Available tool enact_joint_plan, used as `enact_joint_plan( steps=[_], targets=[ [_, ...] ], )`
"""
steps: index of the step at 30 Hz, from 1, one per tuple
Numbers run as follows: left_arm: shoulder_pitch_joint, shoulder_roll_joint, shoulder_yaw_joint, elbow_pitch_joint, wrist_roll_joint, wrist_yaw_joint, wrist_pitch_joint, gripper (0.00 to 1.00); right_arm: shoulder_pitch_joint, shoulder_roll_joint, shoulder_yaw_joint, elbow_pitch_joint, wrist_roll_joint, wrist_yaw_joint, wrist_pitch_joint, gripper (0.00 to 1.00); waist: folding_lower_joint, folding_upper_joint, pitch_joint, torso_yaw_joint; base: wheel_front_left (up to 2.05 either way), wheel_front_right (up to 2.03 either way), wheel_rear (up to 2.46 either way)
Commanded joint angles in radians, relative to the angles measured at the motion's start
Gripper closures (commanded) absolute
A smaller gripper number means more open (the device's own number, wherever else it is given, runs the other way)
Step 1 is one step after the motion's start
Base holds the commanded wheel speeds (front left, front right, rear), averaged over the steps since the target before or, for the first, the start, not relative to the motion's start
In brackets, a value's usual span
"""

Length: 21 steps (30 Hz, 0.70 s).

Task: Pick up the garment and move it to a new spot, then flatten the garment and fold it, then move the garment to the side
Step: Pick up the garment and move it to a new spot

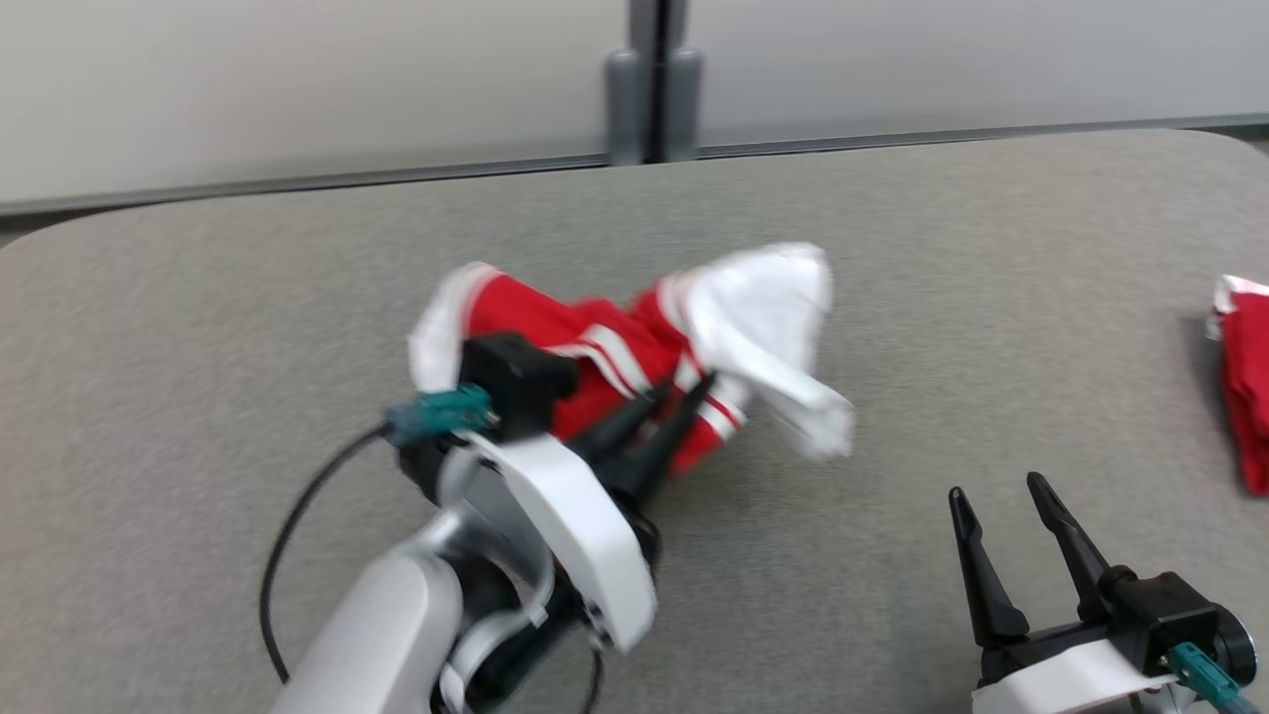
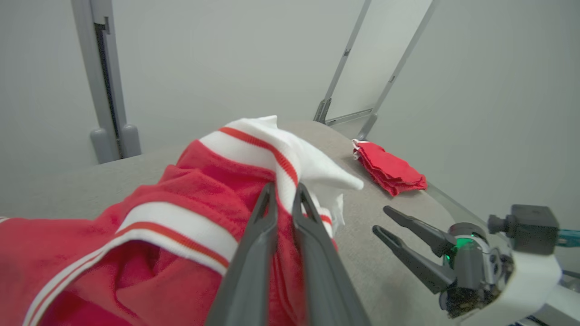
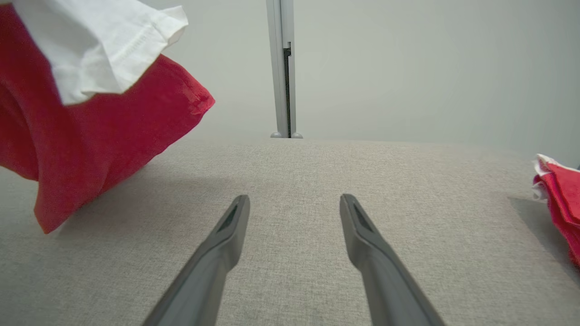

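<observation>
The left claw [image 1: 684, 385] is pinching shut on the red-and-white garment [image 1: 595, 342], with its pale forearm [image 1: 387, 615] angling in from the lower left. The garment is hanging bunched over the middle of the grey surface [image 1: 198, 347], its lower end touching it. The right claw [image 1: 995, 486] is sitting open at the near right, fingers pointing away. A folded red cloth [image 1: 1244, 387] is lying at the surface's right edge.

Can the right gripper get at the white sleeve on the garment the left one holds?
Probably yes. The right gripper stands open over the table, with nothing between it and the white sleeve hanging to its left. The left gripper is shut on the garment farther left.
</observation>
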Motion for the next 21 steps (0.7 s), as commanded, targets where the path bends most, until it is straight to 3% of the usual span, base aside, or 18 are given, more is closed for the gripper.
enact_joint_plan(
  steps=[1, 5, 8, 13, 19, 20, 21],
  targets=[
    [0.012, 0.005, -0.005, -0.03, -0.008, 0.006, 0.015, 1.0, 0.007, -0.003, -0.001, -0.002, 0.011, 0.0, 0.0, 0.0, 0.0, 0.0, -0.032, -0.087, 0.0, 0.0, 0.0],
    [0.073, 0.0, -0.073, -0.182, -0.07, 0.019, 0.128, 1.0, 0.007, -0.002, -0.005, -0.004, 0.036, 0.0, 0.0, 0.0, 0.0, 0.0, -0.012, -0.167, 0.0, 0.0, 0.0],
    [0.074, 0.014, -0.086, -0.172, -0.082, 0.035, 0.182, 1.0, 0.002, -0.002, -0.009, -0.003, 0.058, 0.0, 0.0, 0.0, 0.0, 0.0, 0.012, -0.216, 0.0, 0.0, 0.0],
    [0.016, 0.03, -0.07, 0.025, -0.043, 0.042, 0.179, 1.0, -0.013, -0.002, 0.006, 0.007, 0.093, 0.0, 0.0, 0.0, 0.0, 0.0, 0.057, -0.278, 0.0, 0.0, 0.0],
    [-0.066, 0.002, -0.084, 0.345, 0.001, 0.01, 0.024, 1.0, -0.03, -0.002, 0.022, 0.021, 0.111, 0.0, 0.0, 0.0, 0.0, 0.0, 0.086, -0.311, 0.0, 0.0, 0.0],
    [-0.076, -0.003, -0.089, 0.384, 0.01, 0.006, -0.01, 0.64, -0.03, -0.002, 0.022, 0.023, 0.111, 0.0, 0.0, 0.0, 0.0, 0.0, 0.086, -0.312, 0.0, 0.0, 0.0],
    [-0.082, -0.01, -0.095, 0.414, 0.015, 0.005, -0.046, 0.42, -0.032, -0.002, 0.02, 0.025, 0.11, 0.0, 0.0, 0.0, 0.0, 0.0, 0.084, -0.312, 0.0, 0.0, 0.0]
  ],
)
